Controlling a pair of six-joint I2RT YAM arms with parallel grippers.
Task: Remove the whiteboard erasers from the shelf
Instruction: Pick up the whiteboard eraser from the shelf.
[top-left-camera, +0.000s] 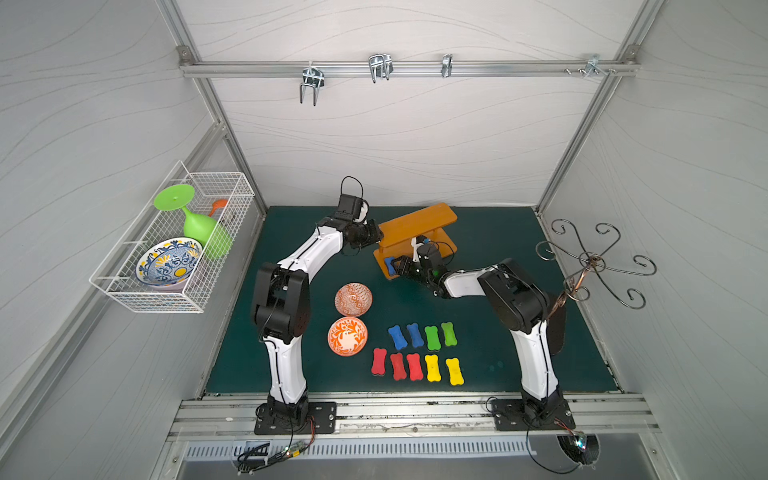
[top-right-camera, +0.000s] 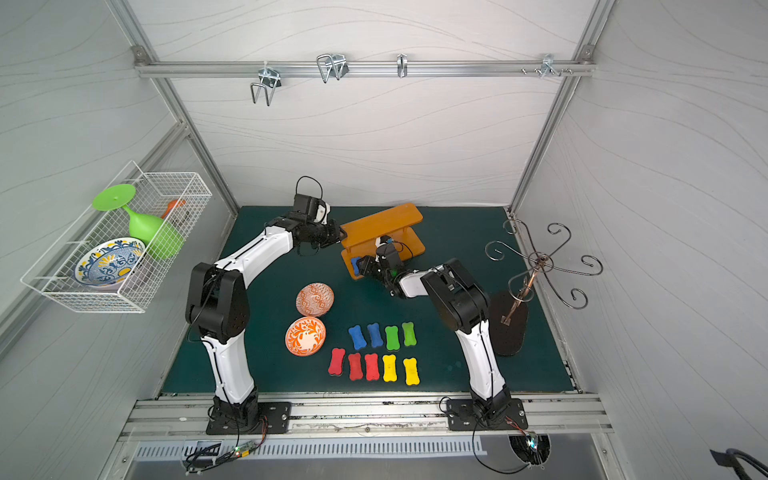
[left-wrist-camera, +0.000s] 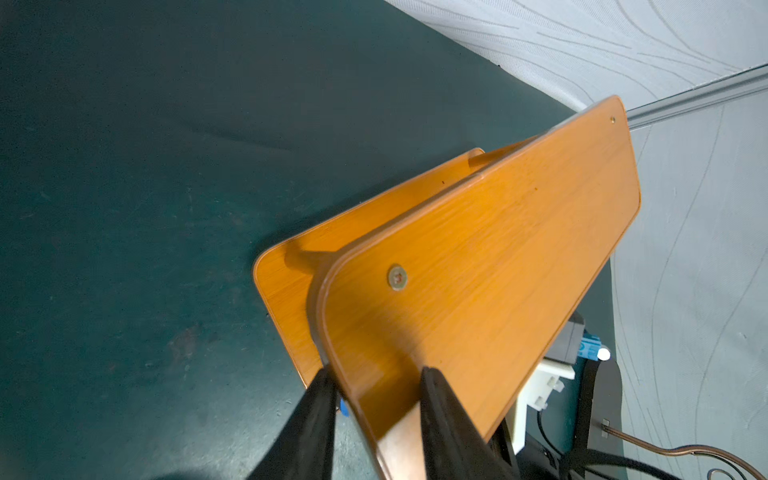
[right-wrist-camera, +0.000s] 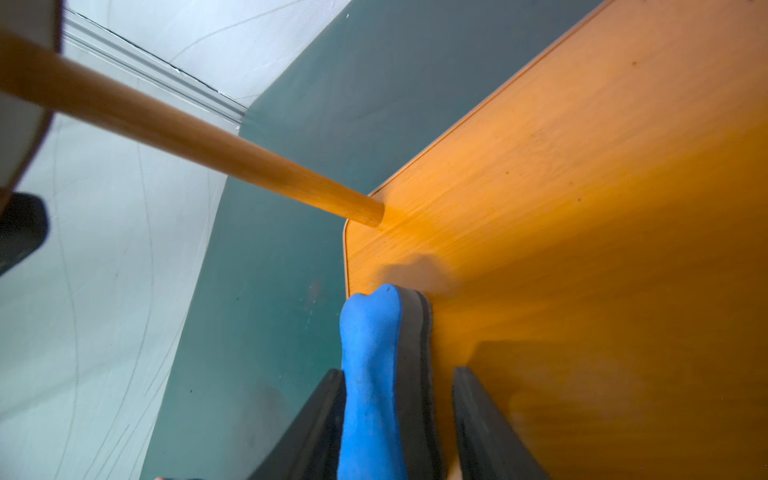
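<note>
The right gripper has its fingers apart around the blue eraser, which lies between them on the low board of the shelf. The left gripper pinches the top board tight. A crooked squeeze could flick the eraser away.

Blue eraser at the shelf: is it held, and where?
The right gripper straddles the blue eraser at its narrow middle; gap beside the felt, so hold cannot be told.
</note>
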